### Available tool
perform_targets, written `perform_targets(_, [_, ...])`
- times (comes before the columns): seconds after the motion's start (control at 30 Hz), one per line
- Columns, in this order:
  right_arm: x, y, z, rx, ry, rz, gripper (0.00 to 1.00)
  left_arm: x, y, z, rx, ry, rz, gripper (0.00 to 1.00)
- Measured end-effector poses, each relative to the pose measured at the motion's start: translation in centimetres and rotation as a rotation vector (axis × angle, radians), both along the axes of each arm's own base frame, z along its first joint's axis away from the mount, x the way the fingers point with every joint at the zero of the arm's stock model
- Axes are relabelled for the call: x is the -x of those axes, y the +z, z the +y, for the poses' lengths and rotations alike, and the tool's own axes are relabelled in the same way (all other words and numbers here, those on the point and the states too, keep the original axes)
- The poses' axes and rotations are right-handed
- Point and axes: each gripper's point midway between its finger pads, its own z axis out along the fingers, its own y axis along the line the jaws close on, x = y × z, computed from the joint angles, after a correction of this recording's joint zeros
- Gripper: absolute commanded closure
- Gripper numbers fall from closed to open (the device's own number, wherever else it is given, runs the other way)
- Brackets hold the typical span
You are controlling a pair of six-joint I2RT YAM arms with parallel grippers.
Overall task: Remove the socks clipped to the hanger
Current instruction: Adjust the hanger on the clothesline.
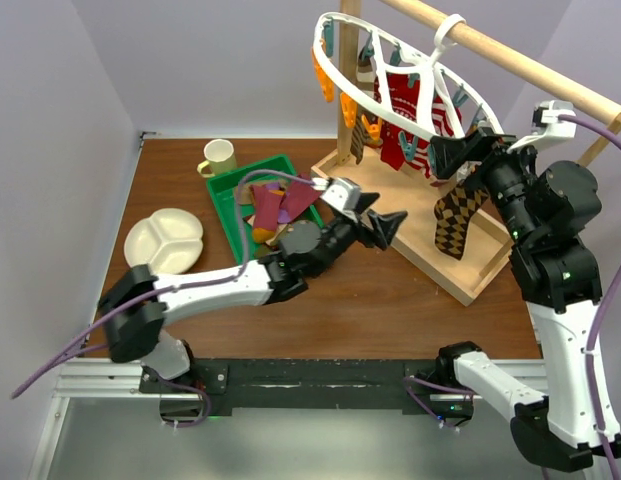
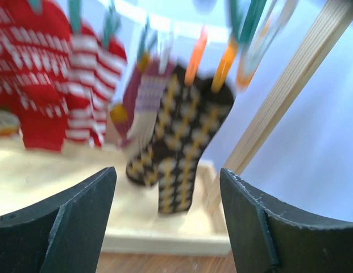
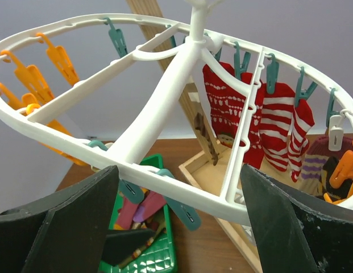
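Both jaws stand wide and empty: drive the left gripper (image 2: 167, 182) onto the argyle sock (image 2: 182, 148) just below its 2 orange clips (image 2: 224, 65) while the right gripper (image 3: 179, 170) steadies the hanger (image 3: 159, 108).

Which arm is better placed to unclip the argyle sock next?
Left, probably: the left claw, open, faces the argyle sock directly; the right claw is up at the hanger rim.

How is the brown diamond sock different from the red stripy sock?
The brown diamond sock has yellow diamonds; the red stripy sock has white stripes. The brown one hangs on orange clips; the red one hangs on teal clips. Both dangle from the white hanger.
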Motion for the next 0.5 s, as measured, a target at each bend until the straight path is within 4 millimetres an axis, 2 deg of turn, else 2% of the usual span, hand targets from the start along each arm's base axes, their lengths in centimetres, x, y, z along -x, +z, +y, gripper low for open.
perform_targets(0.13, [0.3, 0.3, 0.0, -0.003, 0.005, -0.011, 0.07, 1.1, 5.9, 3.8, 0.108, 0.043, -0.060, 0.28])
perform_targets(0.2, [0.6, 0.5, 0.0, -0.005, 0.008, -0.018, 0.07, 1.3, 7.6, 5.1, 0.129, 0.067, -0.087, 0.30])
perform_targets(0.3, [0.9, 0.7, -0.1, -0.007, 0.009, -0.027, 0.07, 0.9, 8.6, 5.8, 0.119, 0.104, -0.115, 0.32])
perform_targets(0.5, [1.5, 1.1, -0.3, -0.014, 0.005, -0.042, 0.07, -0.1, 9.8, 5.8, 0.078, 0.167, -0.167, 0.35])
